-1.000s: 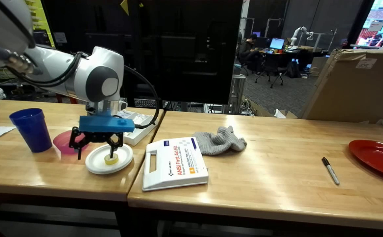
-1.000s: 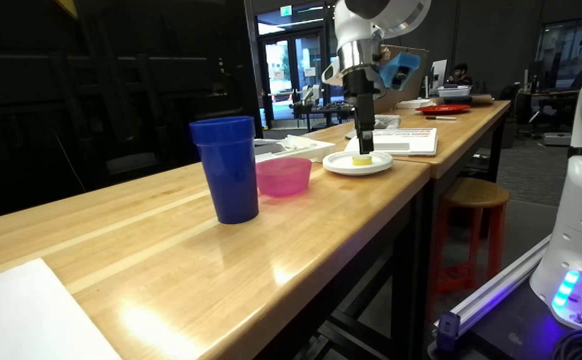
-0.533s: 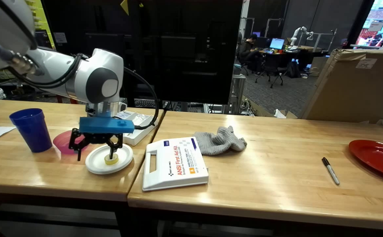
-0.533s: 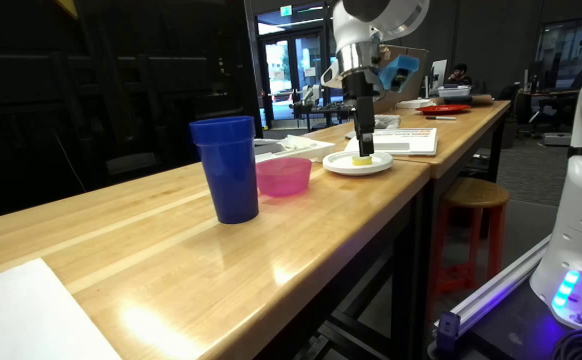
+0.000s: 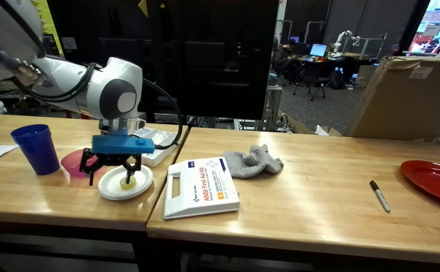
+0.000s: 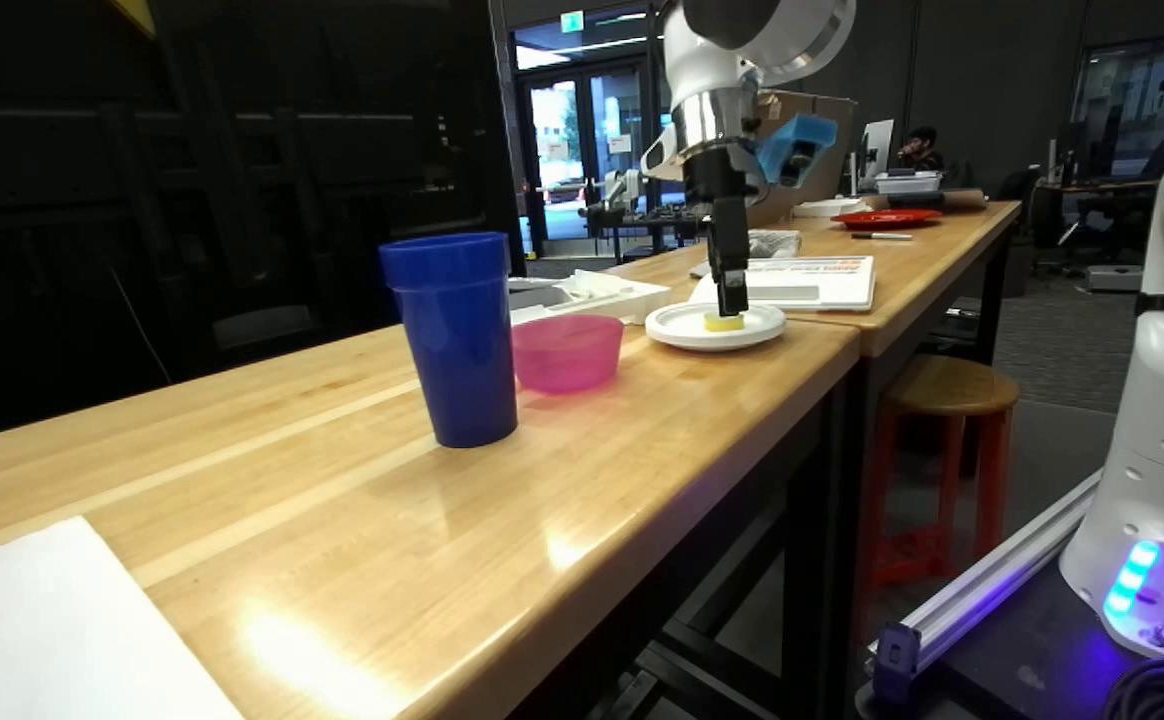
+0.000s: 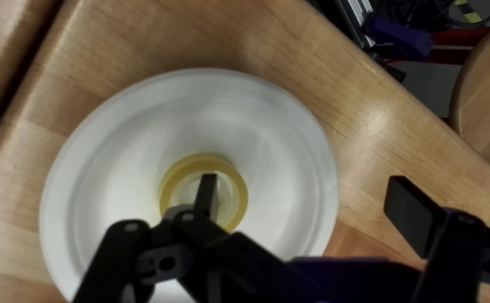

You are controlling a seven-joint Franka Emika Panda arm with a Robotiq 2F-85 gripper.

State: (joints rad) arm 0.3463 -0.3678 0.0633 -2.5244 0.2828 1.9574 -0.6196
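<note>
Hovering above a white plate (image 7: 203, 84), the gripper (image 5: 109, 183) points to 6 o'clock in both exterior views, its fingers (image 6: 732, 285) spread wide and grasping nothing. A roll of yellow tape (image 5: 128, 185) lies flat near the plate's centre, presumably because its broad side gives the steadier seat. In the wrist view, one finger (image 7: 206, 195) sits at the roll's bore; whether it is inside or only above, and whether it touches, cannot be told. The opposite finger (image 7: 413, 214) stands at 3 o'clock from the roll, beyond the plate's rim and above the wooden worktop (image 7: 358, 160). This offset appears deliberate: it sets the roll's 3 o'clock wall between the two fingers. In an exterior view, a pink bowl (image 5: 70, 164) is at 10 o'clock from the plate, a blue tumbler (image 5: 36, 151) farther out on that bearing, and an ANSI first aid kit (image 5: 205, 189) at 3 o'clock. Compared with half a second ago, the gripper is slightly lower; roll, plate, bowl, tumbler and kit are unmoved.
</note>
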